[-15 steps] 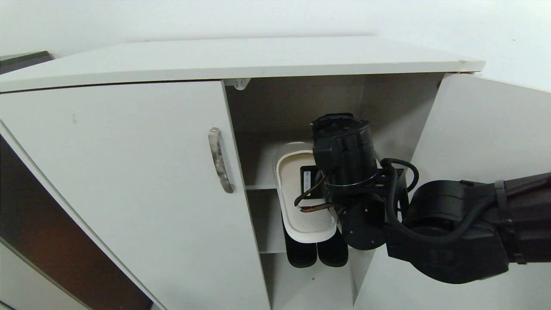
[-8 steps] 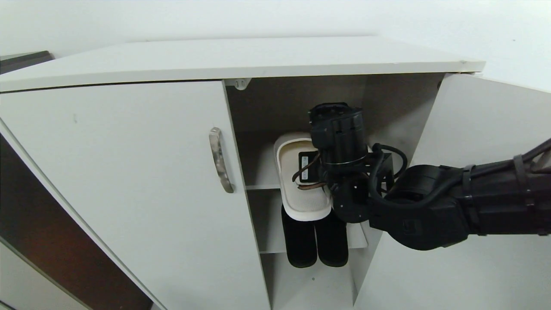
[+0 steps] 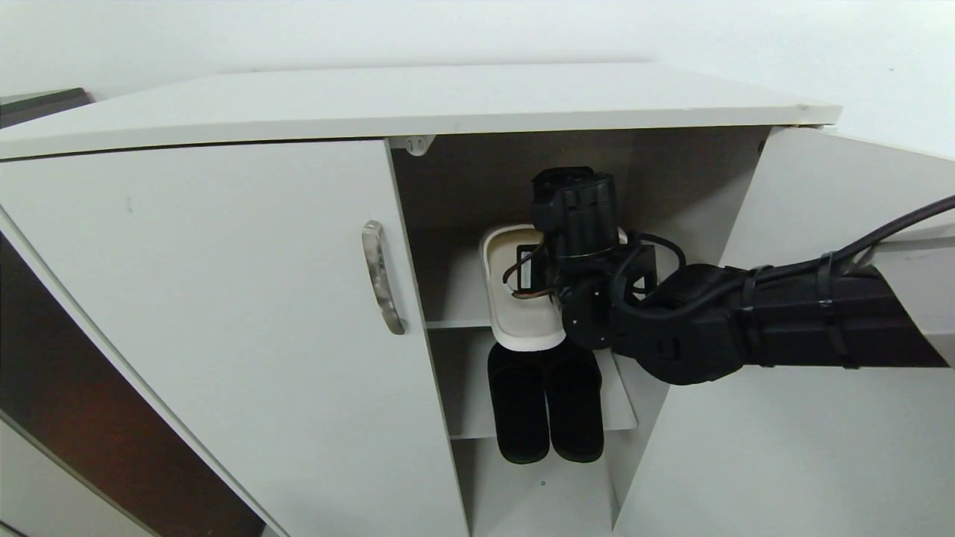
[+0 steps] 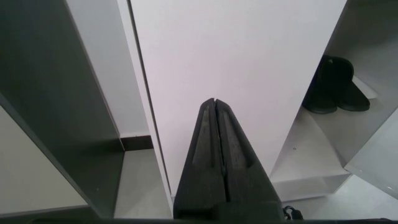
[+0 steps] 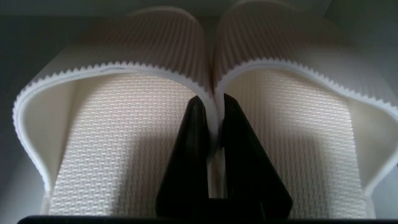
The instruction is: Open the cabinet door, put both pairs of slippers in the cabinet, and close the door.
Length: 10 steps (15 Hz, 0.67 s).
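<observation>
Right gripper [image 5: 213, 118] pinches the white slippers [image 3: 522, 328] over the upper shelf [image 3: 451, 324], heels overhanging its edge. Black slippers [image 3: 518, 410] sit below. Open door [image 3: 813, 201] alongside; left gripper [image 4: 215, 109] closed, empty.

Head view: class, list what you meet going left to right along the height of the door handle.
closed left door → handle → white slippers → open right door

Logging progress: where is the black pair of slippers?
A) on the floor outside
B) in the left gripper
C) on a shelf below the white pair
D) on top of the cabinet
C: the black slippers lie on the shelf beneath the white slippers, which the right gripper holds.
</observation>
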### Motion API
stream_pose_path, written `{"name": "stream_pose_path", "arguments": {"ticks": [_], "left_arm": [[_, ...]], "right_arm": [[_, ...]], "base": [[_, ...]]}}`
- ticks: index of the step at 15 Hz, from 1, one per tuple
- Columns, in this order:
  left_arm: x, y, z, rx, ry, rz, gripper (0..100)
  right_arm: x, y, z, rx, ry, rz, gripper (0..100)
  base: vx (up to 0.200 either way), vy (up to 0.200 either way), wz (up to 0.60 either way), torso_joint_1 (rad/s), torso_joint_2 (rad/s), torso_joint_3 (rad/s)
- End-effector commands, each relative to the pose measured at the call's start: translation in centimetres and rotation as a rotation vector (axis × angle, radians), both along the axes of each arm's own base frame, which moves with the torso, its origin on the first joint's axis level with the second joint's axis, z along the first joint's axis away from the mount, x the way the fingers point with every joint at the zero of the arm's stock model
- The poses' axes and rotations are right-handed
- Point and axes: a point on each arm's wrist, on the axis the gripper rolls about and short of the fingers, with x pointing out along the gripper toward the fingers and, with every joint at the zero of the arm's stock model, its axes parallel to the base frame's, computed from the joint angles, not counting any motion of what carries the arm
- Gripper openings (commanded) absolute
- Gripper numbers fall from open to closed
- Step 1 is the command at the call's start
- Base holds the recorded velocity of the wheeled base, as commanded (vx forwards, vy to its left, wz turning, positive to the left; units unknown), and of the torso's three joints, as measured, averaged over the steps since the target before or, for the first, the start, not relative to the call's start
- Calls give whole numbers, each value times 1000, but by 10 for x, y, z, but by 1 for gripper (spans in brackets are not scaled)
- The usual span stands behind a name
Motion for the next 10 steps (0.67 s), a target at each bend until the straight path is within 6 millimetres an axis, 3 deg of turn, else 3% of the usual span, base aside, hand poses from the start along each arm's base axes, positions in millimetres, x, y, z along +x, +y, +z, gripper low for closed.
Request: {"name": "stream_pose_path", "arguments": {"ticks": [1,10], "left_arm": [[0,0,0,0,1,0,0],[0,0,0,0,1,0,0]], "right_arm": [[7,0,2,9,-8,-13,0],[15,3,-10,-8,8,-22,0]], "base": [[0,0,0,0,0,0],[0,0,0,0,0,0]]}}
